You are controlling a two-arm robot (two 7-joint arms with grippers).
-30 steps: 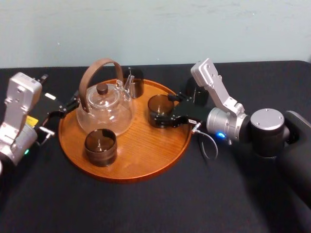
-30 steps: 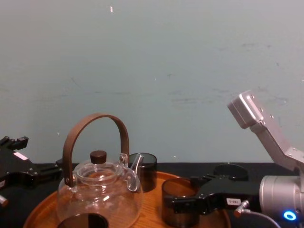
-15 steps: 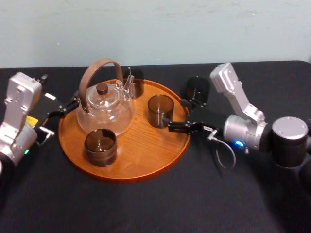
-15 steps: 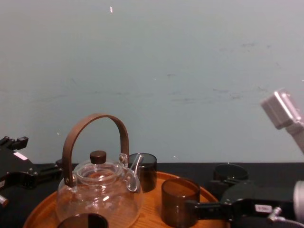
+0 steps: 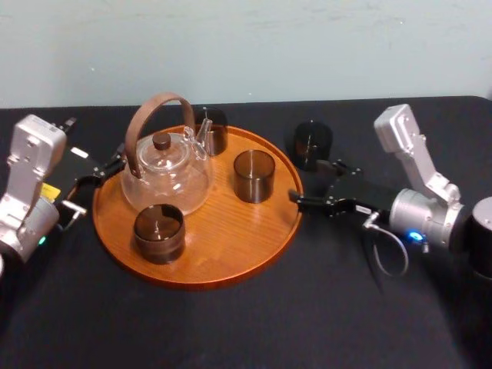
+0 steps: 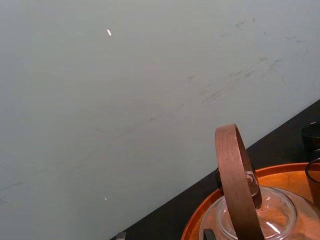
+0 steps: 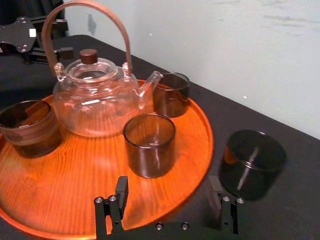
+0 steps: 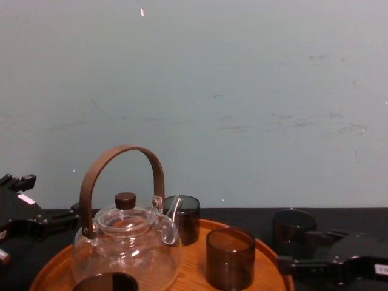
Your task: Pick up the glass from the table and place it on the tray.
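A dark smoked glass point(image 5: 254, 175) point(image 7: 149, 144) point(image 8: 230, 257) stands upright on the right part of the round wooden tray point(image 5: 231, 242) point(image 7: 85, 185), free of any grip. Another dark glass point(image 5: 313, 144) point(image 7: 252, 162) point(image 8: 294, 227) stands on the black table point(image 5: 231, 323) just beyond the tray's right rim. My right gripper point(image 5: 321, 184) point(image 7: 169, 200) point(image 8: 310, 248) is open and empty, low over the table at the tray's right edge, between the two glasses. My left gripper point(image 5: 96, 173) rests open at the tray's left side.
On the tray stand a glass teapot point(image 5: 165, 165) point(image 7: 95, 95) with a brown arched handle and two more dark glasses, one at the front left point(image 5: 159, 232) and one at the back point(image 5: 211, 127). A pale wall closes off the table's far edge.
My right gripper slid, already open, off the glass on the tray and drew back to the right, past the tray's rim. That glass stays where it stood. The left arm has not moved.
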